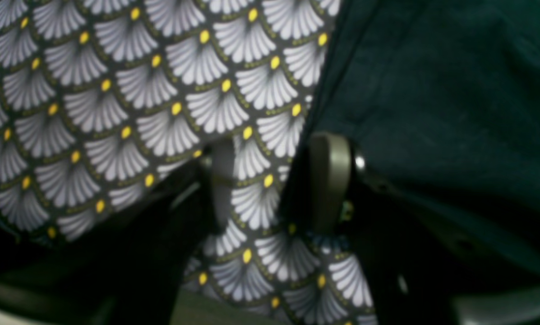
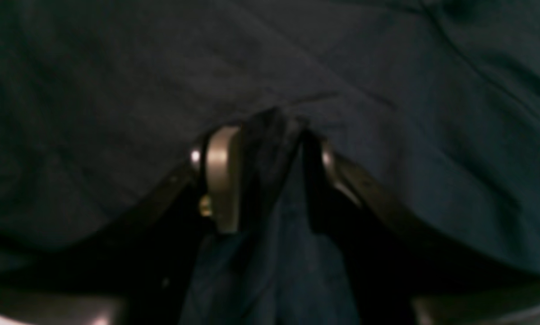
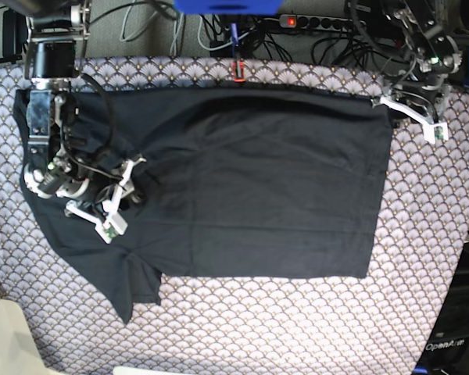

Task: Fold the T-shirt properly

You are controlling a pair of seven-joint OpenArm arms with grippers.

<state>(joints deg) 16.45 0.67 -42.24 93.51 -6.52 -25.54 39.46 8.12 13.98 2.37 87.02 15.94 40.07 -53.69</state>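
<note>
Left pincer [image 1: 274, 180] hangs low, jaws apart and empty; right pincer [image 2: 267, 180] stands parted around a fabric fold.

**A:** Base view is evenly lit from overhead, with soft shadows only. The plain black soft-fabric T-shirt [image 3: 258, 180] soaks up light, so its folds barely show.

**B:** Wrist views are worse. The right one is really dim and blurry, with just a small glint on a metal fingertip [image 2: 222, 176]. The left one's brighter, but the gripper fingers are soft-focus and the bottom is murky.
</note>
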